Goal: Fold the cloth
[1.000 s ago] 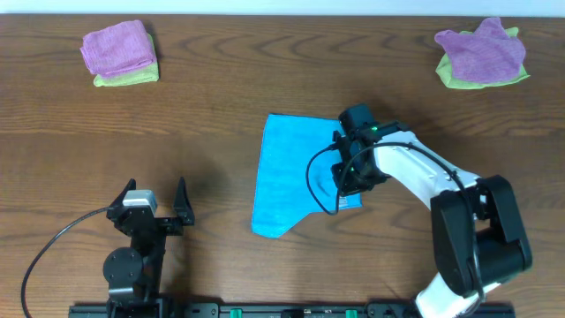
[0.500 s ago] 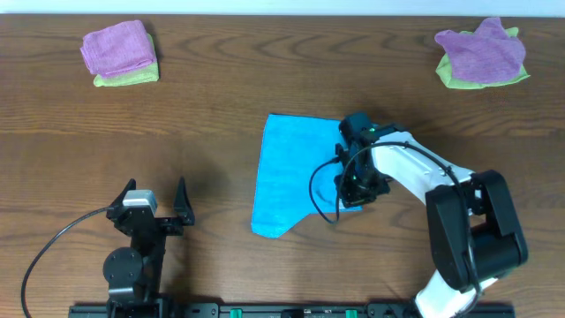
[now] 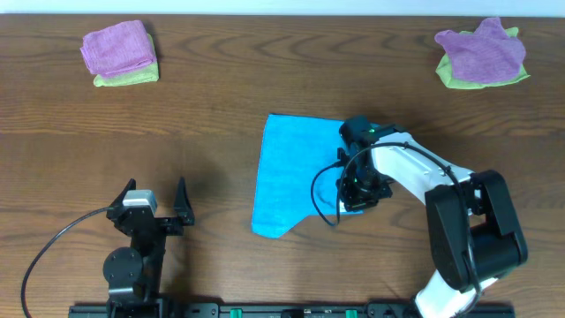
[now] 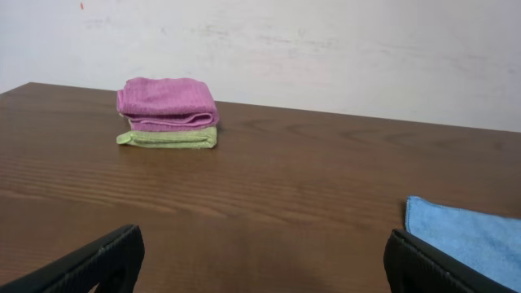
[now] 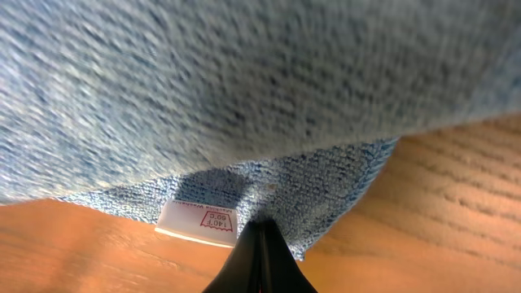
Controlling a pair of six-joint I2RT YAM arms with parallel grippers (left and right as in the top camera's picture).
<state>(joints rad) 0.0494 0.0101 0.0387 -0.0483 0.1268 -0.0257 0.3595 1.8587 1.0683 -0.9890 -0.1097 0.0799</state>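
Observation:
The sky-blue cloth (image 3: 290, 172) lies on the table's middle, its front right part drawn in under my right arm. My right gripper (image 3: 358, 191) is shut on the cloth's edge (image 5: 326, 175) right beside the white tag (image 5: 198, 220), low over the wood. The cloth fills most of the right wrist view, bunched above the pinched jaws (image 5: 260, 238). My left gripper (image 3: 156, 206) is open and empty at the front left, well away from the cloth. In the left wrist view its fingers (image 4: 260, 264) frame bare wood, with a cloth corner (image 4: 468, 236) at the right.
A folded purple cloth on a lime-green cloth (image 3: 119, 53) sits at the back left, also in the left wrist view (image 4: 168, 112). A crumpled purple cloth on a lime-green one (image 3: 482, 53) sits at the back right. A black cable (image 3: 53, 247) runs by the left arm's base.
My right gripper has shifted a little toward the table's front along the cloth's right edge, staying low on it. The left arm has not moved.

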